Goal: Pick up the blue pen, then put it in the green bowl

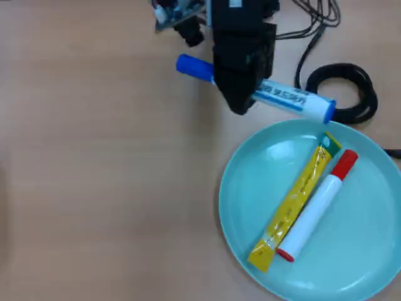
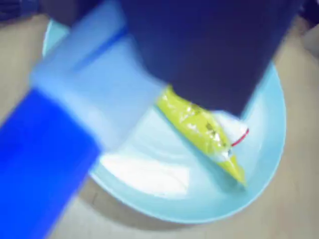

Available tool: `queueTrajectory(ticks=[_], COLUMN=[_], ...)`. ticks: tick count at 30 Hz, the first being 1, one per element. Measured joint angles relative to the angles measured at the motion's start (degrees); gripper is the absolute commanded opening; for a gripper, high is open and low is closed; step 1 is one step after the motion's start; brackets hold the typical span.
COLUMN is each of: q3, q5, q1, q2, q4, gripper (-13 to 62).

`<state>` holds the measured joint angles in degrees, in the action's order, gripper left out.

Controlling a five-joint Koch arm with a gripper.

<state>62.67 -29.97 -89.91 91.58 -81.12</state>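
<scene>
My gripper [image 1: 240, 94] is black and is shut on the blue pen [image 1: 288, 98], a white marker with a blue cap at the left and a blue end at the right. It holds the pen level above the table, just beyond the far rim of the green bowl [image 1: 250, 182]. In the wrist view the pen [image 2: 89, 89] is a large blur close to the camera. A dark jaw fills the top of that view, with the bowl [image 2: 159, 199] below.
In the bowl lie a flat yellow packet [image 1: 294, 204] and a white marker with a red cap [image 1: 316, 207], side by side. The packet also shows in the wrist view [image 2: 199, 129]. A coiled black cable [image 1: 351, 78] lies at the back right. The table is bare wood on the left.
</scene>
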Motion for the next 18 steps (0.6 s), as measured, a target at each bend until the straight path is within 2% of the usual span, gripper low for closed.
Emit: queueTrajectory(ticks=[6, 18], q3=[1.85, 15.03], q5=[5.19, 5.45], q1=[5.45, 11.16], q2=[0.00, 0.00], q4=[4.75, 24.17], gripper=[-6.1, -6.1])
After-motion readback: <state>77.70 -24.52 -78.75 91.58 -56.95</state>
